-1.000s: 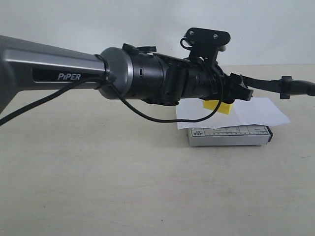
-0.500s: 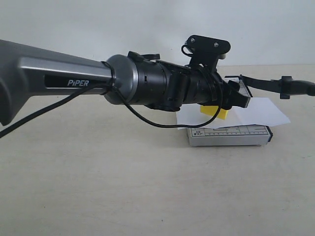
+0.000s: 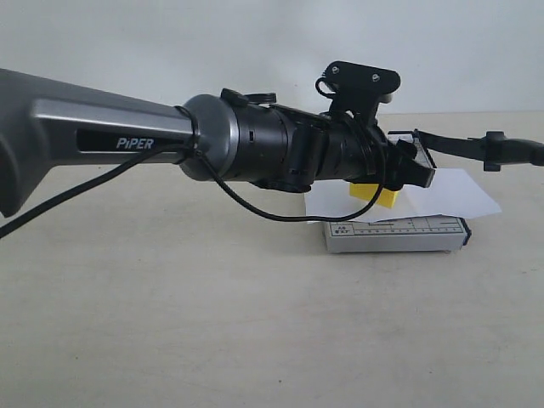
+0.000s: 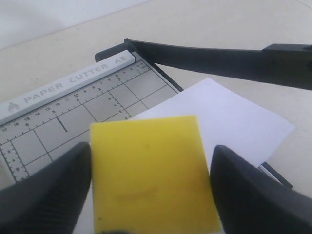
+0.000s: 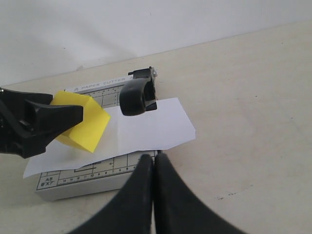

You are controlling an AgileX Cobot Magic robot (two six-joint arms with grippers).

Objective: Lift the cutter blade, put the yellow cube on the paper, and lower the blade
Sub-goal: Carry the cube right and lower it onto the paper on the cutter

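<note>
A pale beige table [image 3: 255, 323] stands before a white wall [image 3: 170, 34]. In the exterior view the left arm reaches in from 9 o'clock. The left gripper [image 4: 151, 156] is clamped on the yellow cube [image 5: 83, 122], with one black finger [image 4: 48, 190] against each side face. The cube hangs over the paper [image 5: 146, 129], which lies across the grey gridded cutter board [image 3: 395, 234]; the board is at 5 o'clock of the cube. The cutter blade [image 3: 459, 144] is raised clear of the board and points toward 3 o'clock, ending in a rounded black handle [image 5: 138, 96]. The right gripper [image 5: 153, 161] is closed on nothing, its fingers pressed together, apart from the handle.
</note>
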